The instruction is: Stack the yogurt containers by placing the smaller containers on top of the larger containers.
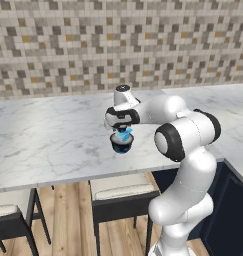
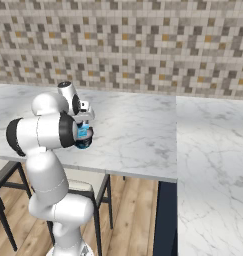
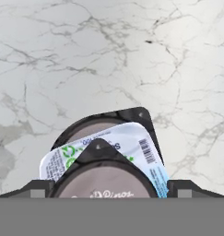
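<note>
The wide dark tub [image 1: 122, 145] stands on the white marble counter [image 1: 53, 135] near its front edge, just ahead of the arm; the light-blue boxy container [image 1: 124, 135] rests on top of it, and in the hand view its white-marked lid [image 3: 132, 145] sits skewed across the tub's pale top [image 3: 92, 131]; a small dark cup [image 3: 104, 177] with a pale lid lies on top of the blue container, closest to the camera; the gripper [image 1: 122, 131] hangs straight down over the stack; in the hand view the two dark fingertips [image 3: 37, 190] stand far apart, one at each side of the cup, and they seem to be clear of it, though the bottom edge cuts off the contact; the jaws are spread wide and grasp nothing that I can make out; from the right base view the stack [image 2: 83, 136] peeps out beside the arm's elbow; a tiled wall [image 2: 143, 45] runs behind the counter, and dark stools [image 1: 118, 200] stand below it.
</note>
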